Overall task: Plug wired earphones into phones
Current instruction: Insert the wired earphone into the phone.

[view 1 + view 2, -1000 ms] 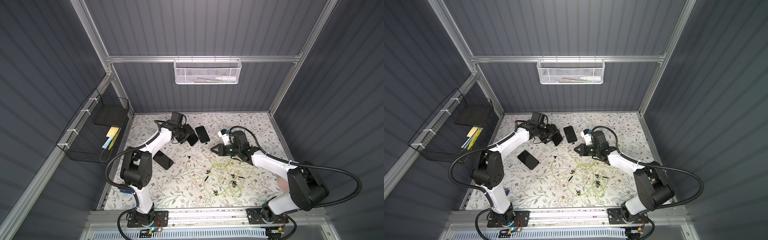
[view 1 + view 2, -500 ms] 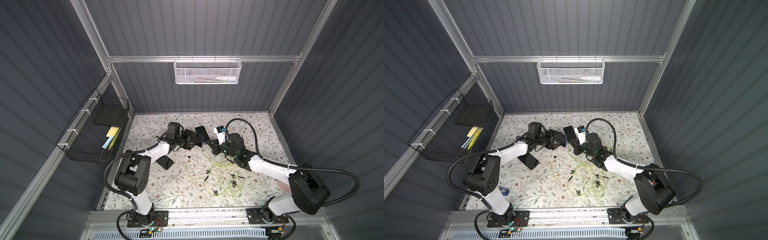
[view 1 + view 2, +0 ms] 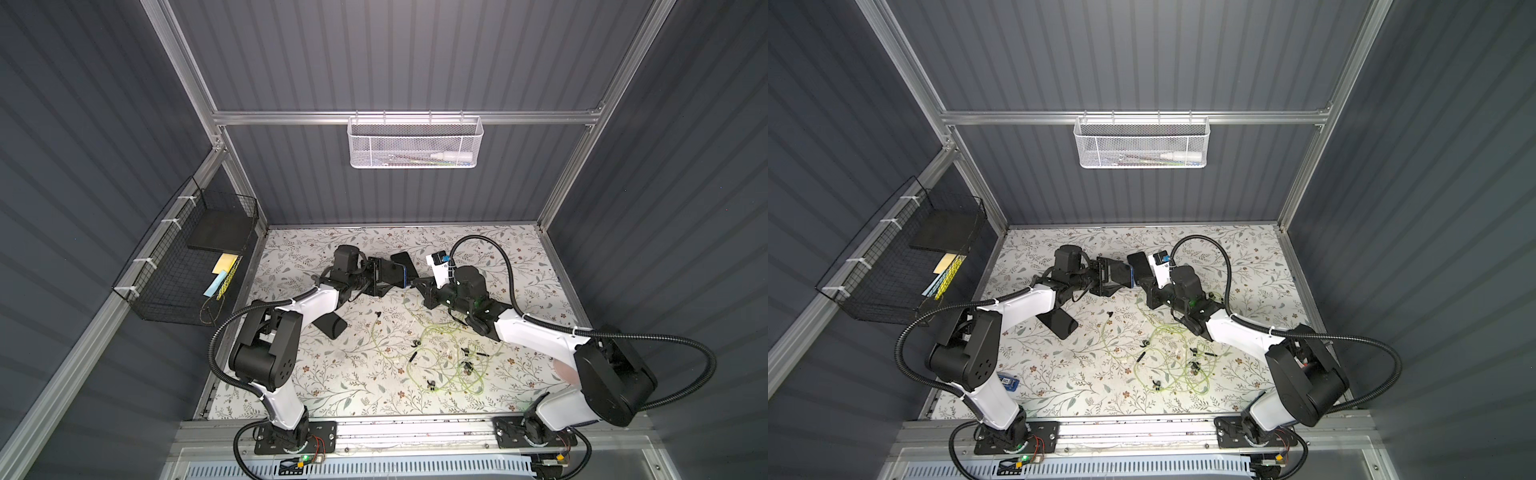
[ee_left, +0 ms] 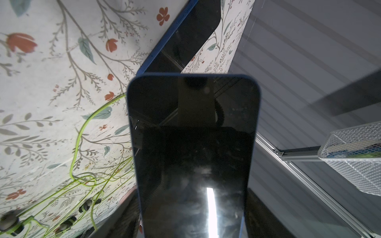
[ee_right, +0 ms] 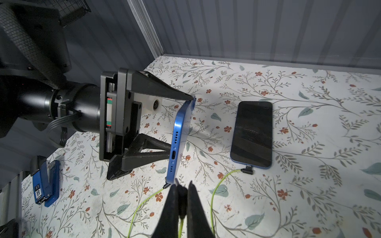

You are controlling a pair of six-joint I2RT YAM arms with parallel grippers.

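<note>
My left gripper (image 3: 388, 274) is shut on the long sides of a blue-edged phone (image 5: 176, 140) and holds it on edge above the table. The phone's port end faces my right gripper (image 5: 182, 185), and its dark screen (image 4: 191, 148) fills the left wrist view. My right gripper is shut on a black earphone plug (image 5: 182, 197). The plug's metal tip sits just off the phone's lower corner, beside the port. A second phone (image 5: 252, 134) lies flat behind, a plug (image 5: 247, 171) at its end. A third phone (image 3: 330, 324) lies partly under my left arm. Loose earphones (image 3: 440, 353) are tangled mid-table.
A blue stapler-like object (image 5: 45, 181) lies near the table's front left. A black wire basket (image 3: 187, 257) hangs on the left wall, and a white mesh basket (image 3: 415, 141) on the back wall. Yellow-green cords (image 3: 1167, 357) trail under my right arm.
My left gripper kept hold of the phone above the table and turned it nearly in place. My right gripper moved left with the plug, and the two now nearly meet.
</note>
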